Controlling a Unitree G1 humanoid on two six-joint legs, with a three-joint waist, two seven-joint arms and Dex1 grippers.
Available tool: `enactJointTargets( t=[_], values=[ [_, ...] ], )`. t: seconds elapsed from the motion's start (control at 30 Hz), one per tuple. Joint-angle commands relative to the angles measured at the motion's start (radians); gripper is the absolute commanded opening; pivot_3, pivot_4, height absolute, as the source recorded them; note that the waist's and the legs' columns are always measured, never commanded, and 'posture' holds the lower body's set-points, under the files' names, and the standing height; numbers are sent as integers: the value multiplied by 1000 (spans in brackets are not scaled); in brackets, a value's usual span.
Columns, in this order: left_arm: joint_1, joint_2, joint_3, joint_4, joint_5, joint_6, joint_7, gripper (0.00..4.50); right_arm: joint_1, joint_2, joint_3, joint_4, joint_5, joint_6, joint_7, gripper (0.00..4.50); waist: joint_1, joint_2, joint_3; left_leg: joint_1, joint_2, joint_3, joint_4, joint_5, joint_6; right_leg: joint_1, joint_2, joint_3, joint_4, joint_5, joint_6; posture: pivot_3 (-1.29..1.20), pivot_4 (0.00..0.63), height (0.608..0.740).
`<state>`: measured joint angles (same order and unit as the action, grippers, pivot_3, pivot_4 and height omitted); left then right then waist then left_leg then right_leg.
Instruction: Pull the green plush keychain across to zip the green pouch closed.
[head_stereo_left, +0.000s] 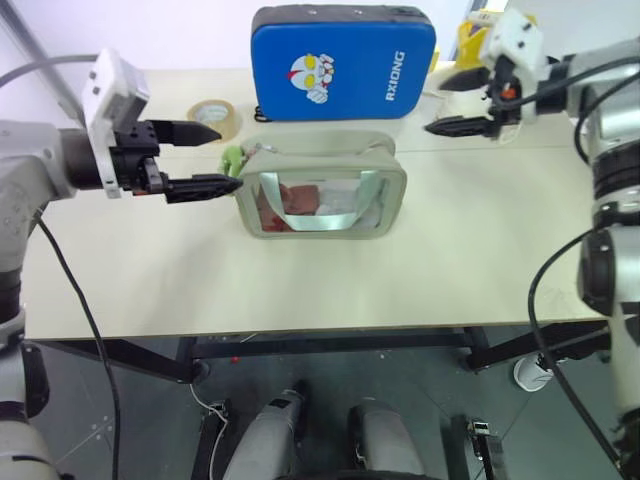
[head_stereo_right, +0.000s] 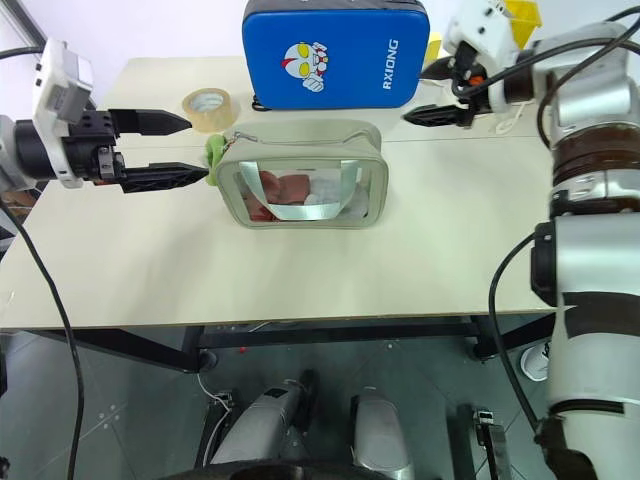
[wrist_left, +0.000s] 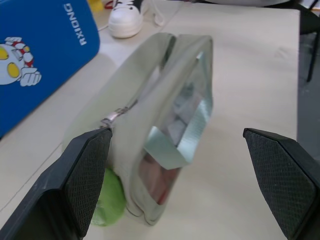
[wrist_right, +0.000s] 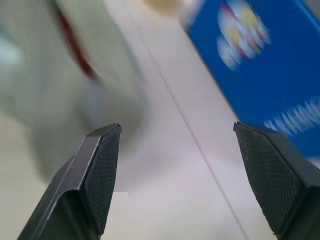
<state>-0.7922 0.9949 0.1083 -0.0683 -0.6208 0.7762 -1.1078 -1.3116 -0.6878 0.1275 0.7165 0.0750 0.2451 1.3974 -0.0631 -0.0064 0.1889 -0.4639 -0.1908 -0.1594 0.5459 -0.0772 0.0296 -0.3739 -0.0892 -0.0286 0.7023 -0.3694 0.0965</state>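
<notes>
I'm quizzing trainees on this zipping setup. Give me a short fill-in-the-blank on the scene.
1. The keychain hangs at the pouch's ____ end.
2. The case behind the pouch is ____ in colour.
3. The left tool's fingers are ____.
4. The tape roll lies to the case's ____.

Missing: left; blue; open; left

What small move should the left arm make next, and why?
Probably ease the left tool a little forward and close it on the green plush keychain. Its fingers stand wide open with the lower one right beside the charm at the green pouch's left end. The right tool hangs open, away from the pouch.
</notes>
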Motion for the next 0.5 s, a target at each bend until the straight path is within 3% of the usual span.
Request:
enactJointTargets(
  t=[0.03,0.33,0.43,0.5],
  values=[
    [-23,-1,36,64,38,-56,23,4500,121,39,-7,-281,79,166,-20,3713,0,0,0,0,0,0,0,0,0,0,0,0,0,0,0,0,150,740],
    [-50,-70,18,232,130,-185,63,4500,225,89,53,-392,53,175,-96,3713,20,0,0,0,0,1,1,0,1,0,-1,0,0,0,0,0,150,740],
    [-39,-91,6,278,171,-227,77,4500,227,98,60,-393,59,171,-96,2940,20,0,0,0,0,1,1,0,0,0,-1,0,0,0,0,0,150,740],
    [-35,-111,4,340,208,-268,101,4500,232,103,61,-405,68,178,-96,1937,18,0,0,0,0,1,1,0,0,0,-1,0,0,1,0,0,150,740]
  ],
)
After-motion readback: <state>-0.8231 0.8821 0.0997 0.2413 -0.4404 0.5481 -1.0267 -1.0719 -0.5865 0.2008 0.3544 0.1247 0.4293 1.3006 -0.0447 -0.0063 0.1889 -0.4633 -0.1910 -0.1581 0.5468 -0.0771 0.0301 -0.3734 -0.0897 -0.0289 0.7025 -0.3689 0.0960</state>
